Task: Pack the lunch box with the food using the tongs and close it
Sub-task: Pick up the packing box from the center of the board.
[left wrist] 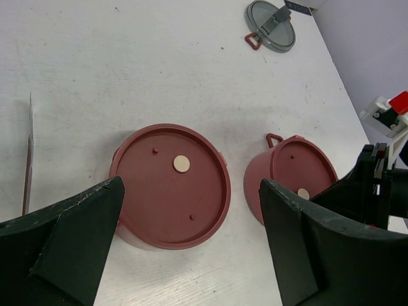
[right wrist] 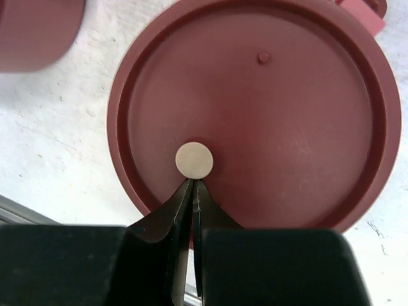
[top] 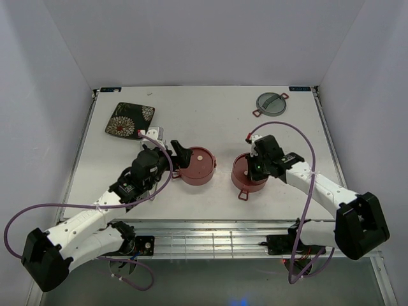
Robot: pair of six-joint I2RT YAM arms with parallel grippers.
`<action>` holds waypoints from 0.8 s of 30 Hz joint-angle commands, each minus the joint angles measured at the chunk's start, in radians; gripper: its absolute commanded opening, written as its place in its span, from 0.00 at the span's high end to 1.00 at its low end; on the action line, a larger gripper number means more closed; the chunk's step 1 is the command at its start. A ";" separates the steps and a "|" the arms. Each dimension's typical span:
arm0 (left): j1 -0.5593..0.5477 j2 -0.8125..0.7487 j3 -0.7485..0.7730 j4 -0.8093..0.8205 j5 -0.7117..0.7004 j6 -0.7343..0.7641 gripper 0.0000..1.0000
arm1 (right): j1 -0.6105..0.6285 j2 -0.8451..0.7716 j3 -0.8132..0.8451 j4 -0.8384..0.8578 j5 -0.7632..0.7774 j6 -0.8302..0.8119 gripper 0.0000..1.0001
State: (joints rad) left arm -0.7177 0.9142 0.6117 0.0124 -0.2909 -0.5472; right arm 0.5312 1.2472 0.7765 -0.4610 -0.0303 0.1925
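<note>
**Position of parts.** The lunch box stands disassembled on the table (top: 210,121). The left bowl (top: 199,171) and the right bowl (top: 242,180) sit near each other at mid-table, not touching. Each carries a red disc lid (right wrist: 274,121). The grey top lid (top: 271,102) lies well apart at the far right. A patterned plate (top: 129,119) lies at the far left. The tongs lie at the left, partly hidden under the left arm. No view shows the food, and the lids hide the contents of both bowls.

**Grippers.** The left gripper (top: 183,158) is spread wide and empty, on the left side of the left bowl. The right gripper (right wrist: 192,186) is pinched fully together over the right bowl's lid. Its tips meet at the near edge of the cream disc (right wrist: 194,159), and nothing is seen between them.

**Handling.**
- **Disc lids:** these appear to be thin, stiff, light and smooth. The cream disc looks nearly flush, so it probably gives little purchase; the raised rim is likely the better hold.
- **Bowls:** these are probably rigid and moderately heavy, with steel inside. Take them by the loop handle (top: 243,195) or across the wall.
- **Grey top lid:** this is likely hard and slippery. Grip it at its centre strap.
</note>
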 commanded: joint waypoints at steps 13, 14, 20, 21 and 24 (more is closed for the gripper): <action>-0.006 0.002 0.046 -0.052 0.013 -0.010 0.02 | 0.012 0.043 0.323 -0.163 0.098 -0.016 0.92; -0.005 0.017 0.051 -0.054 0.028 -0.010 0.02 | 0.009 0.047 0.328 -0.163 0.102 -0.016 0.92; -0.006 0.103 0.112 -0.117 0.081 -0.003 0.02 | -0.049 0.058 0.293 -0.166 0.213 0.005 0.60; -0.006 0.118 0.114 -0.118 0.088 -0.003 0.02 | -0.065 0.052 0.282 -0.166 0.223 0.013 0.52; -0.006 0.132 0.117 -0.118 0.117 -0.005 0.02 | -0.118 0.020 0.241 -0.157 0.211 0.024 0.45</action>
State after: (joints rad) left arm -0.7177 1.0435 0.6960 -0.0776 -0.2199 -0.5503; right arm 0.4530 1.3014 1.0477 -0.6044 0.1387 0.2020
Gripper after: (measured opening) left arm 0.975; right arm 0.529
